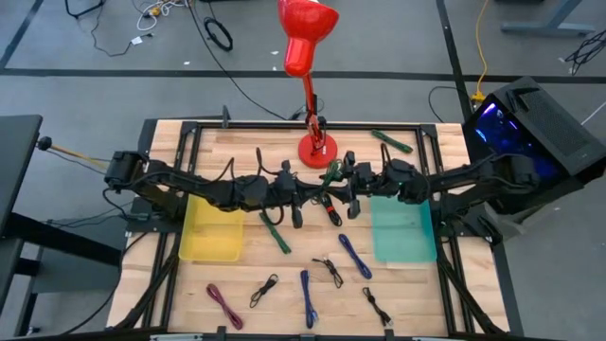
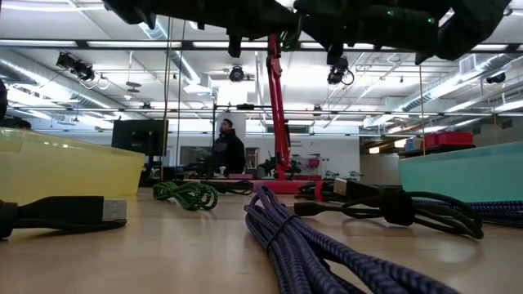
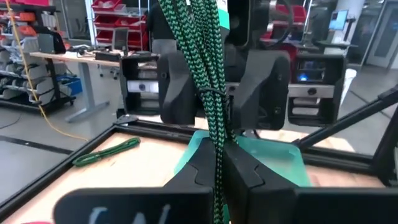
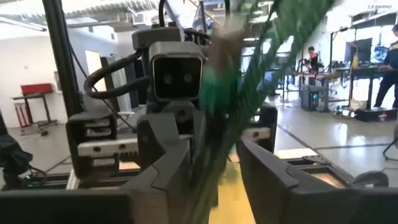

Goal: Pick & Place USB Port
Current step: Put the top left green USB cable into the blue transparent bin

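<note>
1. Near you: left gripper (image 3: 219, 163) is clamped tight on the green braided cable (image 3: 208, 74), raised above mid-table, at 2 o'clock from the yellow bin (image 1: 212, 230).
2. Cable looks light and limp; expect sag and swing. Hold it at the bundled middle.
3. Farther: right gripper (image 4: 214, 167) straddles the same cable, fingers apart, not yet pinching.
4. Teal bin (image 1: 403, 232) sits at 4 o'clock.

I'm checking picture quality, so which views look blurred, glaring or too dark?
Right wrist view: the green cable is smeared by motion blur. Left wrist view: that cable is sharp. Low view: the arms are dark silhouettes against bright ceiling lights, and the near blue cable is soft. High view: evenly lit.
</note>
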Robot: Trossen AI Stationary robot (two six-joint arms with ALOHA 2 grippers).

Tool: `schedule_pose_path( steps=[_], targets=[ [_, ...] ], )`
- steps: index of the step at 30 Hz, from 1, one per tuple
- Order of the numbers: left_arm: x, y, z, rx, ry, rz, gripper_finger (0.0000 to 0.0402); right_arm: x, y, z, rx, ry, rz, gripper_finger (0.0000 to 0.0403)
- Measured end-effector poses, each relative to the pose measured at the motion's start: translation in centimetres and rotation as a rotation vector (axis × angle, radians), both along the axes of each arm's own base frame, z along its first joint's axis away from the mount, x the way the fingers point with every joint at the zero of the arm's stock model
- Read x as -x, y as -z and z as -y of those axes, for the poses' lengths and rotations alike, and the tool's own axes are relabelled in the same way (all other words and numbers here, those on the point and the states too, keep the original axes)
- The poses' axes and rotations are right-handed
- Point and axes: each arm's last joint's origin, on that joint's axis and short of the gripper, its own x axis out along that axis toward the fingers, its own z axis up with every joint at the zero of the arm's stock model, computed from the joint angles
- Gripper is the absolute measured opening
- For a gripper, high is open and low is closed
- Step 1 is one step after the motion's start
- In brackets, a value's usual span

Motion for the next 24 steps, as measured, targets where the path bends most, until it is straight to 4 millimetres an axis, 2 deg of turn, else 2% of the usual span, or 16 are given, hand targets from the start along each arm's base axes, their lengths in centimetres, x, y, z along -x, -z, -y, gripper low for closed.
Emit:
schedule_pose_path(
  steps=[2, 4, 6, 11, 14, 19, 24],
  targets=[
    [0.0, 0.3, 0.0, 0.006, -0.005, -0.024, 0.001, -0.1, -0.1, 0.0, 0.001, 0.0, -0.004, 0.0103],
    [0.0, 0.4, -0.1, 0.009, -0.017, -0.038, 0.0014, -0.2, 0.0, 0.0, 0.01, -0.008, -0.019, 0.0043],
    [0.0, 0.5, -0.1, 0.009, -0.017, -0.045, 0.0031, -0.2, 0.0, 0.0, 0.027, -0.011, -0.032, 0.0021],
    [0.2, 0.3, -0.1, 0.0, -0.016, -0.052, 0.008, 0.0, 0.5, 0.0, 0.0, 0.001, -0.112, 0.002],
    [0.7, 0.0, -0.1, -0.004, -0.012, -0.082, 0.0097, 1.0, -0.2, 0.0, -0.022, 0.02, -0.154, 0.002],
    [2.8, -1.5, -0.1, -0.011, -0.027, -0.168, 0.0105, 4.2, -1.6, -0.5, -0.061, 0.098, -0.291, 0.002],
    [5.1, -2.7, 0.2, -0.038, -0.09, -0.25, 0.0106, 8.1, -1.5, -1.7, -0.181, 0.174, -0.503, 0.002]
  ],
)
